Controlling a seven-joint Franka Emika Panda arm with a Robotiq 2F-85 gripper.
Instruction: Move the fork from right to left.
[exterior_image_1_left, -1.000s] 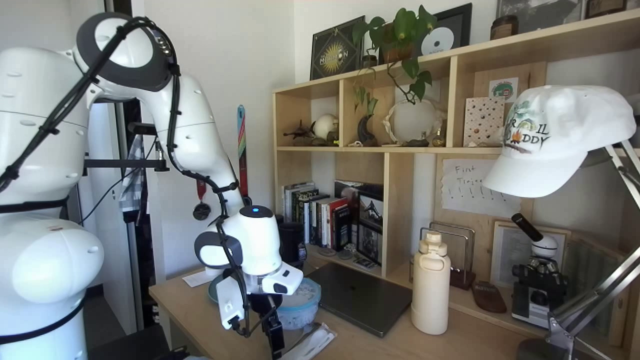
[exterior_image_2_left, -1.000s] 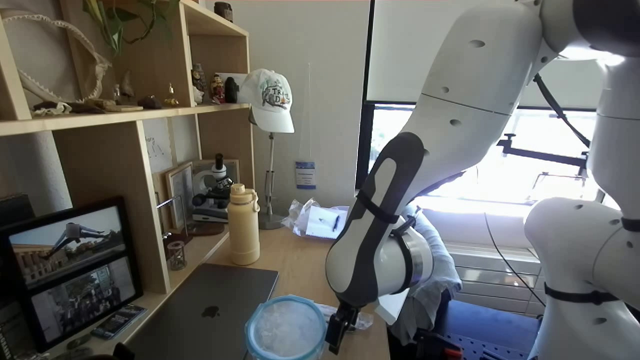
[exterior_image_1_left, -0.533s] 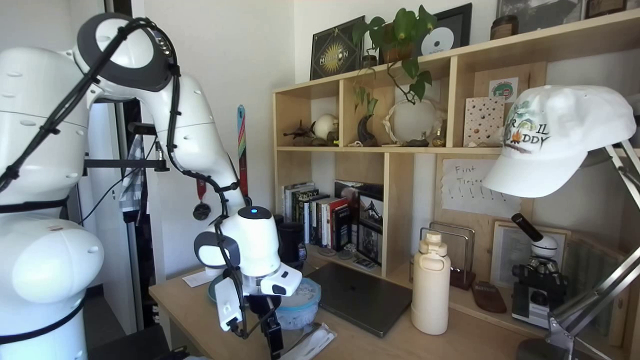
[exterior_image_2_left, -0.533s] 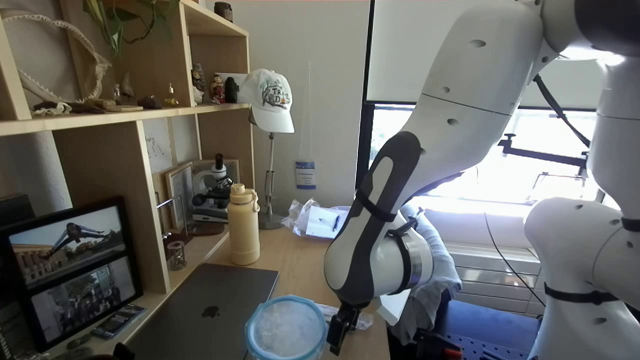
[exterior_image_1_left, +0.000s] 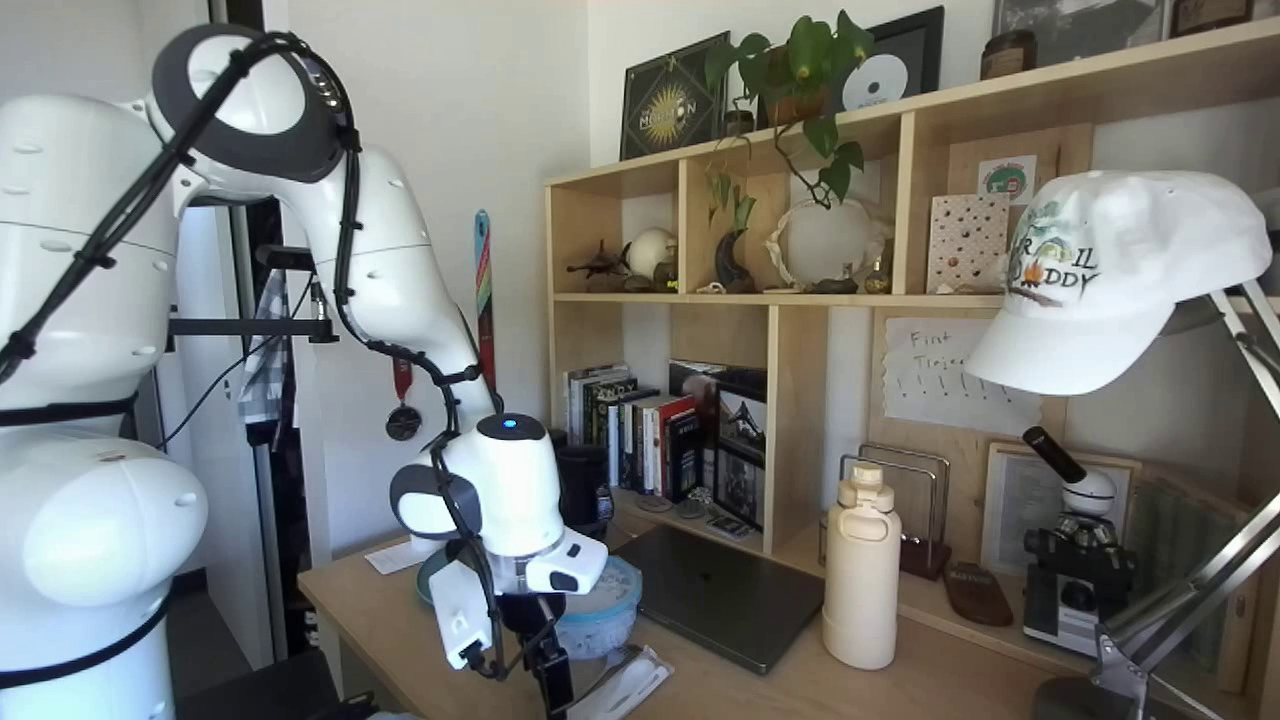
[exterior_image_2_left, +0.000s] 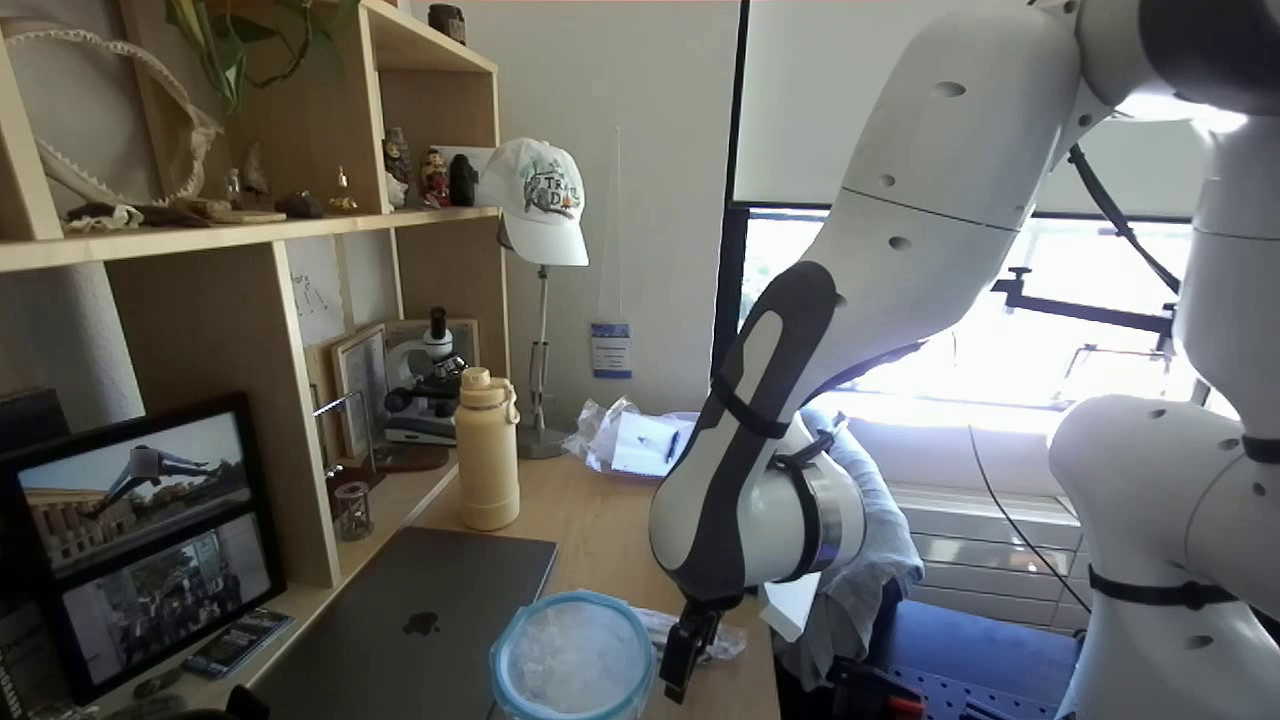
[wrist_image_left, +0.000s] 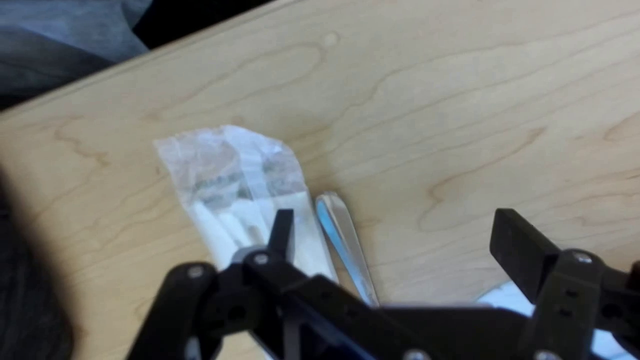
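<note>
In the wrist view I'm seeing the gripper (wrist_image_left: 395, 217) spread wide. The fork (wrist_image_left: 345, 245), only its handle showing, is lying between the fingers (wrist_image_left: 282, 232), toward 8 o'clock. A packet (wrist_image_left: 235, 210) is lying just beside it at 10 o'clock, partly hidden. In an exterior view, a tub (exterior_image_1_left: 605, 638) is standing near the gripper at 1 o'clock.

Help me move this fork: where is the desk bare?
Both exterior views show bare desk between bottle, laptop and packet. In the wrist view, more lies between fork and desk edge. Crowded: around the tub, packet and fork.
</note>
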